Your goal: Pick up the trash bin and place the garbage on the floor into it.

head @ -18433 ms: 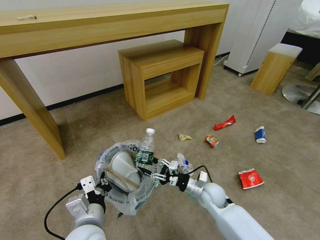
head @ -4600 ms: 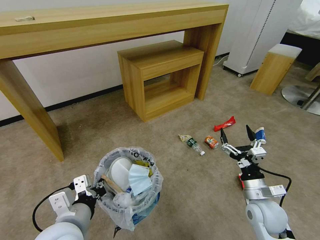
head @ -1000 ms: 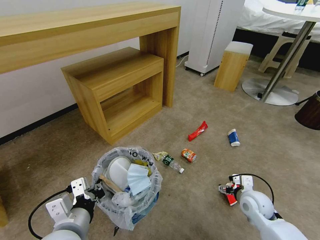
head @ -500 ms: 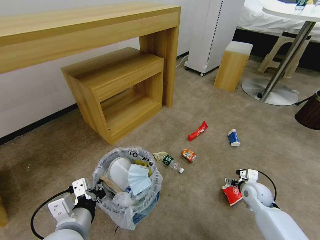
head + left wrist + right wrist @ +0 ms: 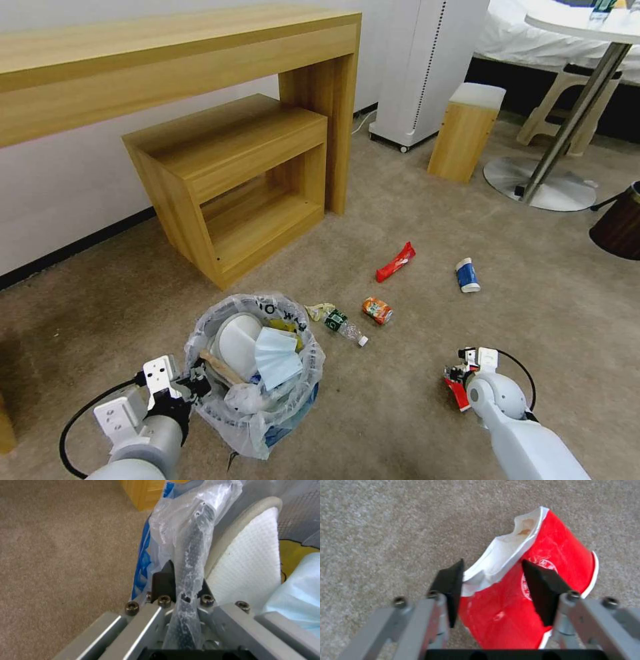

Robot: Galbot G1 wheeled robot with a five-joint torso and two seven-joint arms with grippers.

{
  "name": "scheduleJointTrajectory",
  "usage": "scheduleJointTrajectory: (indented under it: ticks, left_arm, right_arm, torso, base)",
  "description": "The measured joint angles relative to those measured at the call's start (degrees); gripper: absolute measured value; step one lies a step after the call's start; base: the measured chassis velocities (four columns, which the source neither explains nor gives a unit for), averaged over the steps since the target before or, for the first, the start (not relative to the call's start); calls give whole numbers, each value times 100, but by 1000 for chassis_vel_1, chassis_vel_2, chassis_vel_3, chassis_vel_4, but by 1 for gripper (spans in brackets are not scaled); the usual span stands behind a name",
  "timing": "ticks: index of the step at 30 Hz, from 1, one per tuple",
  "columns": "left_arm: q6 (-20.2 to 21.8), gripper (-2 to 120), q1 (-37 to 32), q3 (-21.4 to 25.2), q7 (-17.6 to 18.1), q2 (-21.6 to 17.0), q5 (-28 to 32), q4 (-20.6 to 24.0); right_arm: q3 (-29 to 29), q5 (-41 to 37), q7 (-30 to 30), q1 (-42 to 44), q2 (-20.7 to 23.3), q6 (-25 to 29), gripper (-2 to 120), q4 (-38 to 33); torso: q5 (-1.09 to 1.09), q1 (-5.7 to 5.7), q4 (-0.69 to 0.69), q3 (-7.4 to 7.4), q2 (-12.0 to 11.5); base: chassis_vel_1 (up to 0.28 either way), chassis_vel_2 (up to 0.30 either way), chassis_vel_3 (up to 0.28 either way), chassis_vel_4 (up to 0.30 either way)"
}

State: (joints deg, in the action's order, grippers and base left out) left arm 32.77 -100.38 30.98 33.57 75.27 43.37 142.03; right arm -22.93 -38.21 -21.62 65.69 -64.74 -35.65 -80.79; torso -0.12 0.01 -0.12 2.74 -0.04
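The trash bin, lined with a crinkly plastic bag, hangs at lower left with a white slipper, a wooden stick and a blue mask inside. My left gripper is shut on its bagged rim, pinched between the fingers. My right gripper is down at the carpet, open, its black fingers straddling the raised white edge of a crushed red paper cup. On the floor lie a plastic bottle, a crushed can, a long red wrapper, a blue-white cup and a yellowish scrap.
A long wooden desk and a low wooden side table stand along the wall. A white appliance, a wooden stool, a round table's metal base and a dark pot are on the right. Open carpet lies between the arms.
Since earlier my right gripper has moved far right from over the bin and lowered over the red cup, its fingers now on either side of it. The left arm and bin have moved right over the floor with me, nearer the litter.
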Motion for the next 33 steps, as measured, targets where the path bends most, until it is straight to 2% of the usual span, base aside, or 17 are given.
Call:
scheduleJointTrajectory:
  ticks: [1, 3, 4, 7, 9, 11, 15, 19, 20, 23, 24, 26, 27, 29, 30, 31, 33]
  left_arm:
    - [0, 0, 0, 0, 0, 0, 0, 0]
    - [-6, 0, 23, -6, -1, 0, -1, -26]
    - [-6, 0, 23, -6, -1, 0, -1, -26]
    - [-26, 0, 43, -8, -1, -4, -12, -73]
    - [-30, 0, 43, -8, -2, -9, -15, -85]
    - [-38, 0, 42, -8, -4, -17, -16, -93]
    - [-44, 0, 45, -3, -7, -39, -16, -107]
    - [-48, 0, 68, -21, -7, -38, -40, -191]
    - [-48, 0, 68, -21, -7, -38, -40, -191]
    - [-49, 0, 83, -92, -7, 10, -109, -266]
    - [-49, 0, 83, -92, -7, 10, -109, -266]
    - [-55, 0, 98, -157, -7, 56, -193, -334]
    - [-55, 0, 98, -157, -7, 56, -193, -334]
    - [-65, 0, 110, -221, -7, 102, -260, -391]
    - [-65, 0, 113, -234, -9, 115, -275, -406]
    - [-65, 0, 113, -234, -9, 115, -275, -406]
    - [-61, 0, 126, -256, -14, 145, -292, -434]
  right_arm:
    - [0, 0, 0, 0, 0, 0, 41, 0]
    - [-10, 47, 55, 47, 30, 16, 31, -52]
    - [-10, 47, 55, 47, 30, 16, 31, -52]
    - [-3, 118, 94, 108, 37, 35, 17, -104]
    - [11, 164, 113, 132, 36, 49, 14, -115]
    - [39, 235, 141, 173, 22, 84, 4, -136]
    - [78, 262, 156, 220, 22, 147, 0, -229]
    - [94, 87, 609, 427, 157, 949, 0, -1050]
    - [94, 87, 609, 427, 157, 949, 0, -1050]
    - [137, -180, 1072, 497, 271, 1622, 0, -1864]
    - [137, -180, 1072, 497, 271, 1622, 0, -1864]
    - [340, -489, 1542, 446, 347, 2170, 0, -2390]
    - [340, -489, 1542, 446, 347, 2170, 0, -2390]
    - [690, -766, 2453, 261, 346, 2864, 0, -2685]
    - [801, -844, 2790, 187, 315, 3054, 0, -2708]
    - [801, -844, 2790, 187, 315, 3054, 0, -2708]
    - [1176, -1024, 3698, -84, 145, 3611, 0, -2642]
  torso:
    - [0, 0, 0, 0, 0]
    - [0, 0, 0, 0, 0]
    - [0, 0, 0, 0, 0]
    - [-1, 0, 0, 0, 0]
    - [-1, 0, 0, 0, 0]
    - [-1, 0, 0, 0, 0]
    - [1, 0, 0, 0, 0]
    - [1, 0, 0, 0, 0]
    - [1, 0, 0, 0, 0]
    - [-2, 0, 0, 0, 0]
    - [-2, 0, 0, 0, 0]
    - [-2, 0, 0, 0, 0]
    - [-2, 0, 0, 0, 0]
    - [-2, 0, 1, 0, 0]
    - [-2, 0, 0, 0, 0]
    - [-2, 0, 0, 0, 0]
    - [0, 0, 0, 0, 0]
  base:
    - [0, 0, 0, 0]
    - [0, 0, 0, 0]
    - [0, 0, 0, 0]
    - [0, 0, 0, 0]
    - [0, 0, 0, 0]
    - [0, 0, 0, 0]
    - [0, 0, 0, 0]
    - [0, 0, 0, 0]
    - [0, 0, 0, 0]
    - [0, 0, 0, 0]
    - [0, 0, 0, 0]
    - [0, 0, 0, 0]
    - [0, 0, 0, 0]
    - [0, 0, 0, 0]
    - [0, 0, 0, 0]
    - [0, 0, 0, 0]
    - [0, 0, 0, 0]
